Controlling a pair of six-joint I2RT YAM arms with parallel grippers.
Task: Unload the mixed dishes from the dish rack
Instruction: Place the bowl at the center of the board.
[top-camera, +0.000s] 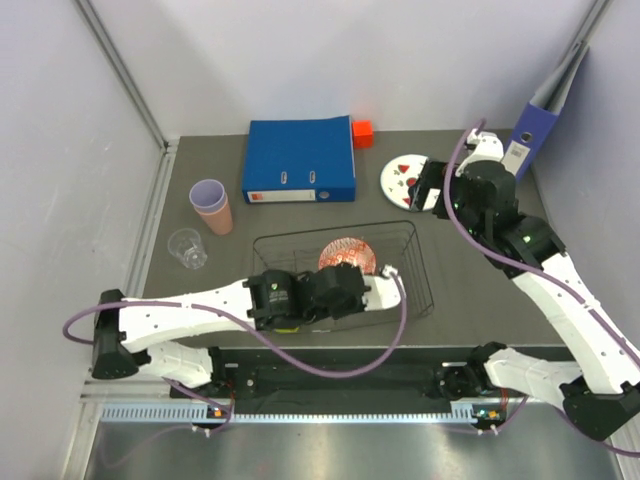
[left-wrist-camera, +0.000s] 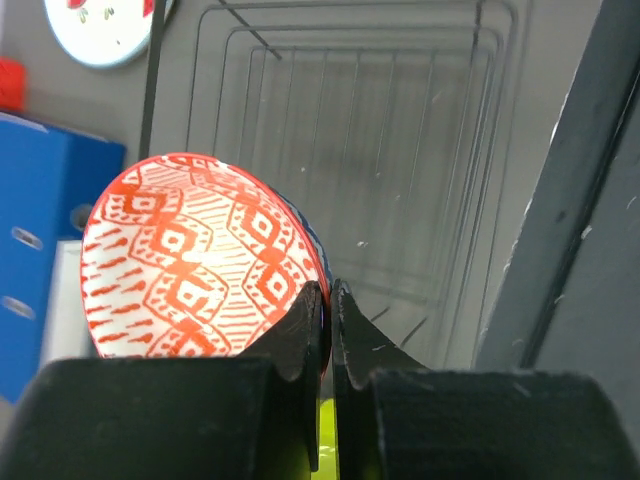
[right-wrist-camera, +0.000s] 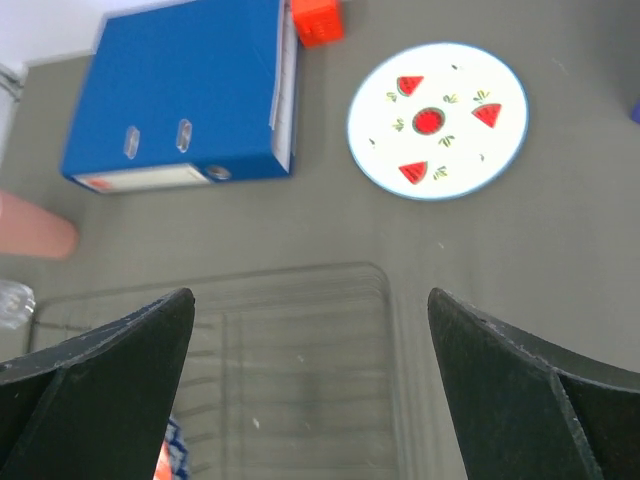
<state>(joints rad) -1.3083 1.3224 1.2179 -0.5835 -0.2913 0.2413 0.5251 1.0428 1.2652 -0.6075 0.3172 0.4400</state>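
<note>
Tilting steeply, patterned bowl (left-wrist-camera: 200, 270) faces left pincer (left-wrist-camera: 327, 297).

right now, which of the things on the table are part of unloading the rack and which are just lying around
Part of the job: wire dish rack, red-patterned bowl pinched by the left gripper, watermelon plate, stacked lilac and pink cups, clear tumbler.
Just lying about: blue binder, orange-red cube.
</note>
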